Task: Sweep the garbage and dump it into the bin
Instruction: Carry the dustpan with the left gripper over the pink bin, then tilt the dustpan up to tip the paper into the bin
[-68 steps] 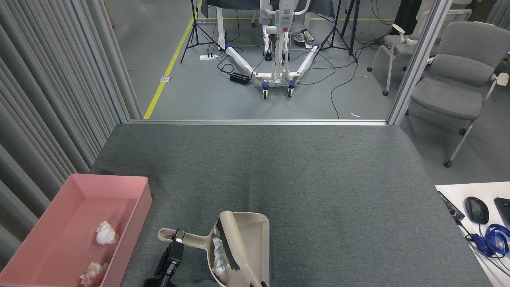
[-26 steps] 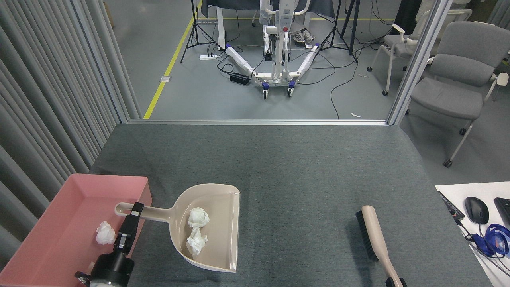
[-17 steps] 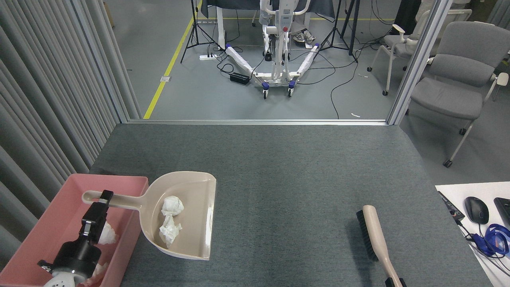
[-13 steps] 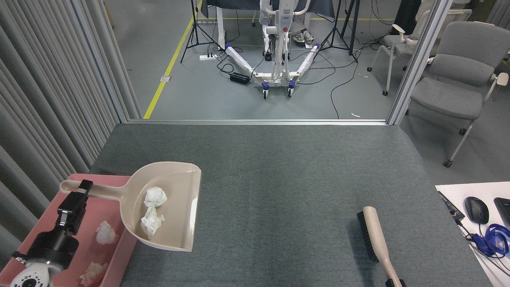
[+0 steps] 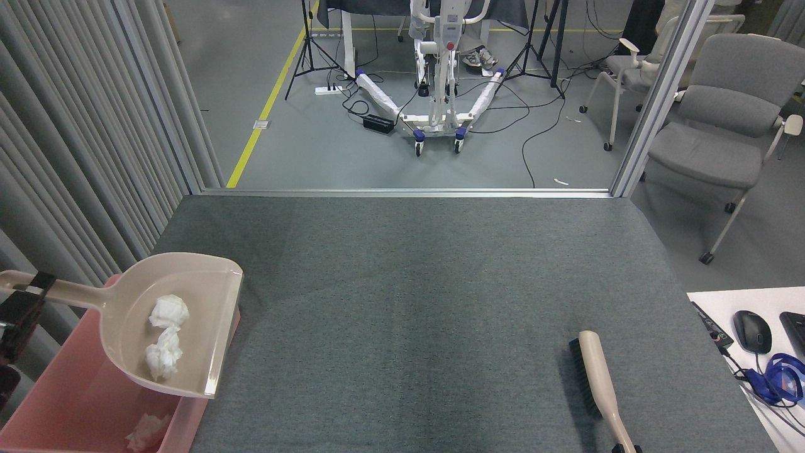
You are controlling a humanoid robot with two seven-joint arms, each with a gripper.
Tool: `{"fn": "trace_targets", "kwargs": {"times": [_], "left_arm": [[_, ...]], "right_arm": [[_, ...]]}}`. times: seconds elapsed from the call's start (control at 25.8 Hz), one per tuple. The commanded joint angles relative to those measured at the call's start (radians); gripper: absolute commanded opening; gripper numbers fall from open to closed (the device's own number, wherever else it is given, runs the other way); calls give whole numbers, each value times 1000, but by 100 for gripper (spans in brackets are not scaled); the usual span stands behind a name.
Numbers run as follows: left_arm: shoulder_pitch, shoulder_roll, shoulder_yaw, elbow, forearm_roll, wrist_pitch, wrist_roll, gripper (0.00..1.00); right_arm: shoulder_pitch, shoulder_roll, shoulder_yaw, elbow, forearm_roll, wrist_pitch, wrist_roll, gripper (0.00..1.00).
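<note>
While the brush (image 5: 596, 382) lies at the near right of the grey mat (image 5: 409, 283), its handle runs off the bottom edge, where only a dark sliver shows that may be the right gripper (image 5: 624, 448); whether it is open or closed cannot be told. At the near left, the pink bin (image 5: 75, 409) holds one tissue wad (image 5: 146, 429) by its front wall. Above the bin hangs the beige dustpan (image 5: 207, 327), covering the bin's far end, with two more wads of garbage (image 5: 165, 336) lying inside it. Its handle reaches toward the left edge, where the left gripper (image 5: 28, 296) is clamped on it, mostly cut off by the frame. Grey slatted panels (image 5: 82, 138) wall the left side. Right of the mat sits a white desk corner (image 5: 717, 302) with a mouse (image 5: 752, 331). Farther off stand a wheeled white frame (image 5: 437, 94), cables, tripods and a grey chair (image 5: 723, 119).
</note>
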Motion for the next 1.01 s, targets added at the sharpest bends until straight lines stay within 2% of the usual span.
{"fn": "trace_targets", "kwargs": {"times": [0.0, 0.08, 0.12, 0.15, 0.23, 0.27, 0.31, 0.39, 0.58, 0.74, 0.97], "left_arm": [[-6, 28, 1, 120, 5, -60, -29, 0], [-6, 38, 0, 140, 5, -65, -45, 0], [-9, 52, 0, 142, 5, -65, -49, 0], [-9, 60, 0, 145, 7, -62, -54, 0], [-9, 66, -3, 165, 9, -57, -60, 0], [-9, 68, -3, 176, 9, -52, -74, 0], [-11, 71, -3, 196, 9, -48, -92, 0], [-24, 72, -2, 229, 10, -49, -104, 0], [-60, 92, -3, 292, 7, -60, -106, 0], [-81, 95, -3, 343, -13, -108, -97, 0], [-104, 104, -3, 335, -251, -144, -71, 0]], "right_arm": [[0, -1, 2, 0, 0, 7, 0, 11], [2, -1, 0, 0, 0, 9, -2, 15], [0, -3, 0, 0, 0, 9, 0, 20], [0, -3, 0, 0, 0, 9, -2, 31], [2, -1, 0, 0, -2, 9, -3, 59], [0, -1, 0, 0, -2, 10, -6, 70], [2, -1, 0, 0, -2, 12, -15, 78], [2, -1, 0, 0, -2, 10, -31, 87], [2, -3, 0, -6, -2, 10, -32, 89], [3, -3, 0, -20, 0, 9, -32, 90], [8, -4, 0, -44, 0, 9, -38, 90]]}}
